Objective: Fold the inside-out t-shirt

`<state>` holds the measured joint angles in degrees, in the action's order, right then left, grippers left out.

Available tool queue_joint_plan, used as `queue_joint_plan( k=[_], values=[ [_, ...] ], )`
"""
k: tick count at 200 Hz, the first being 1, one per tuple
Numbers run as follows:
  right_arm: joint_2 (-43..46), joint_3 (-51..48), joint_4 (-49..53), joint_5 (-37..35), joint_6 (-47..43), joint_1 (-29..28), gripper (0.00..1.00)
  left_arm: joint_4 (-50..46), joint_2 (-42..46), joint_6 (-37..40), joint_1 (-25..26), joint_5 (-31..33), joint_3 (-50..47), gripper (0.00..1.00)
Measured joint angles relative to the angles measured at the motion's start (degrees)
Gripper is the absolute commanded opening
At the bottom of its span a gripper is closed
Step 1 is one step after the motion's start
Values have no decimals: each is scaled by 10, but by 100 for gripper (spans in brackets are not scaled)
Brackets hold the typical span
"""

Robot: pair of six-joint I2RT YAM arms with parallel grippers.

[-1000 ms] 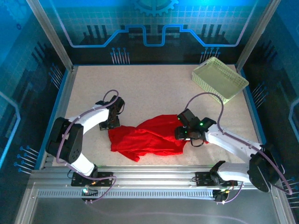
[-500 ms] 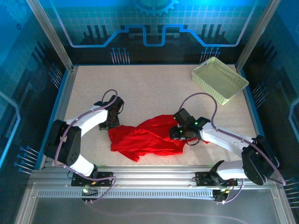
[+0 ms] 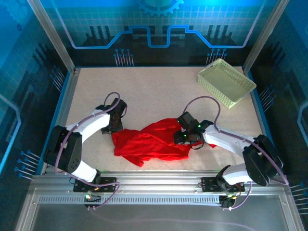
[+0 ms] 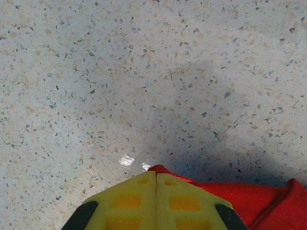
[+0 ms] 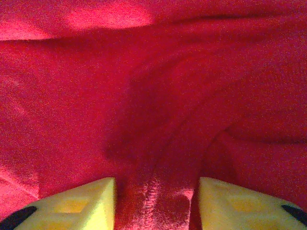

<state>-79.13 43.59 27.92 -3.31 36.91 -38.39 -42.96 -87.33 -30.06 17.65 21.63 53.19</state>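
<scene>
The inside-out t-shirt point(image 3: 149, 142) lies crumpled in a red heap near the table's front middle. My left gripper point(image 3: 114, 129) is at its upper left corner. In the left wrist view the left gripper point(image 4: 156, 172) has its yellow fingers pressed together, with a red tip of the t-shirt point(image 4: 249, 196) poking out between them. My right gripper point(image 3: 182, 139) sits low on the heap's right side. In the right wrist view the right gripper point(image 5: 156, 191) has its jaws apart, and a raised ridge of the t-shirt point(image 5: 144, 86) with a stitched seam stands between them.
A pale yellow-green lattice basket point(image 3: 226, 82) stands at the back right corner. The speckled tabletop point(image 3: 154, 91) stretches behind the shirt, bare in the left wrist view too point(image 4: 144, 72). Metal frame rails border the table's sides and front.
My right gripper has shifted a little to the left over the shirt and its jaws have narrowed around the cloth ridge. The left gripper has stayed in place, still shut.
</scene>
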Motion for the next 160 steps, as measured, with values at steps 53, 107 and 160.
queue_joint_plan(
  k=[53,107,160],
  values=[
    [41,0,-8,2,-13,3,0,32,66,-4,-24,-27,-38,0],
    [145,0,9,-23,-23,42,0,96,266,-11,-67,-119,-80,0],
    [258,79,86,-38,-54,135,0,179,417,-47,-151,-255,-100,0]
  ],
)
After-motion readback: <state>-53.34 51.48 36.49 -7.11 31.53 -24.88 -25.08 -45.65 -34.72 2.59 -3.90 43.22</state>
